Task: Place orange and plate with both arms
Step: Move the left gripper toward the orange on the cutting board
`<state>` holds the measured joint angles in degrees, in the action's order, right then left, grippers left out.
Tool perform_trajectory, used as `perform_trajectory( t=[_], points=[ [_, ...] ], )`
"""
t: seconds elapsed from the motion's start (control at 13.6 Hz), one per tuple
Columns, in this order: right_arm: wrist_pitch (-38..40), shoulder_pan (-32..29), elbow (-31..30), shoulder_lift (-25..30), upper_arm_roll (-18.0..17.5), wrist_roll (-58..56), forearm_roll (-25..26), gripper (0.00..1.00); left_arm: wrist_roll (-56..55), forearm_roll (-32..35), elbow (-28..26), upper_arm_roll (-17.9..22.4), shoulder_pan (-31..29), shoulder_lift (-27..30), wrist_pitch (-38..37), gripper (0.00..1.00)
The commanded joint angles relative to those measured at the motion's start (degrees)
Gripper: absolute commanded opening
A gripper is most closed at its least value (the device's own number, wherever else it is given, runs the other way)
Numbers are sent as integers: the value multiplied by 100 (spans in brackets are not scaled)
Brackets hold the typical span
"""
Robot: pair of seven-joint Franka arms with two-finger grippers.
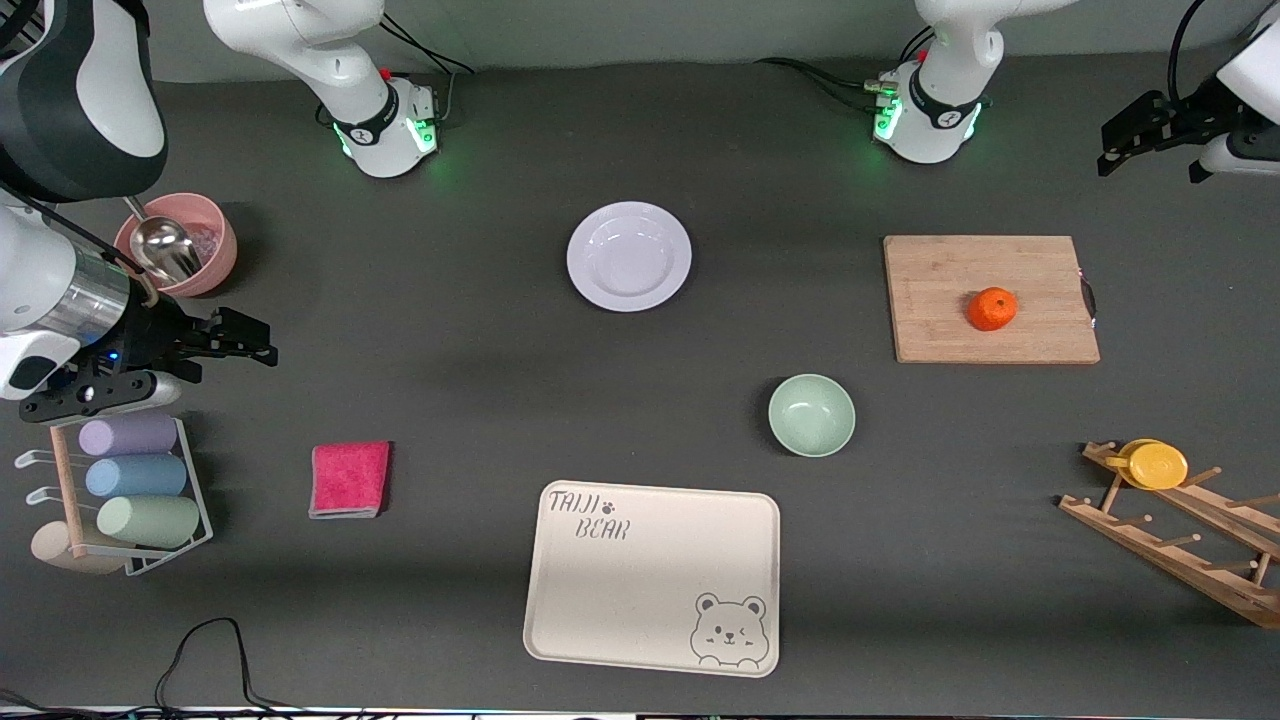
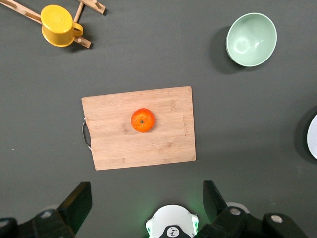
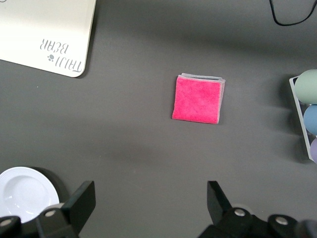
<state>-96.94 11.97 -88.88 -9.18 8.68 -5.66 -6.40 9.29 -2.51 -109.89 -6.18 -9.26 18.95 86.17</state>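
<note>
The orange (image 1: 992, 308) sits on a wooden cutting board (image 1: 940, 300) toward the left arm's end of the table; it also shows in the left wrist view (image 2: 142, 120). The lavender-white plate (image 1: 629, 256) lies on the table between the two arm bases; its edge shows in the right wrist view (image 3: 25, 193). My left gripper (image 1: 1150, 150) is open and empty, up in the air off the board's end (image 2: 147, 196). My right gripper (image 1: 255, 340) is open and empty, high over the table near a pink cloth (image 3: 148, 198).
A mint-green bowl (image 1: 811, 414) and a cream bear tray (image 1: 650, 575) lie nearer the camera. A pink cloth (image 1: 349, 479), a rack of pastel cups (image 1: 130, 490) and a pink bowl with a ladle (image 1: 175, 245) are at the right arm's end. A wooden rack (image 1: 1170, 520) holds a yellow cup (image 1: 1155, 464).
</note>
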Motion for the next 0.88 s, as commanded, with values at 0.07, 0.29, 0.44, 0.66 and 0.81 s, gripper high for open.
perform_trajectory(
  t=[0.07, 0.29, 0.44, 0.66, 0.81],
  points=[
    [-132, -11, -41, -66, 37, -76, -46, 100, -41, 118, -347, 20, -295, -478, 644, 100],
    [-132, -11, -33, -66, 28, -76, -55, 100, -85, 523, -1206, 3, -304, -586, 1715, 100],
    [-150, -11, -50, -84, 37, -76, -46, 100, -94, 523, -1927, 12, -462, -551, 2550, 100],
    [-185, -28, -59, -119, 37, -76, -46, 100, -103, 488, -2816, 20, -489, -541, 3641, 100],
    [-185, -28, -68, -128, 37, -76, -46, 100, -199, 471, -3413, 20, -489, -559, 4474, 100]
  ],
)
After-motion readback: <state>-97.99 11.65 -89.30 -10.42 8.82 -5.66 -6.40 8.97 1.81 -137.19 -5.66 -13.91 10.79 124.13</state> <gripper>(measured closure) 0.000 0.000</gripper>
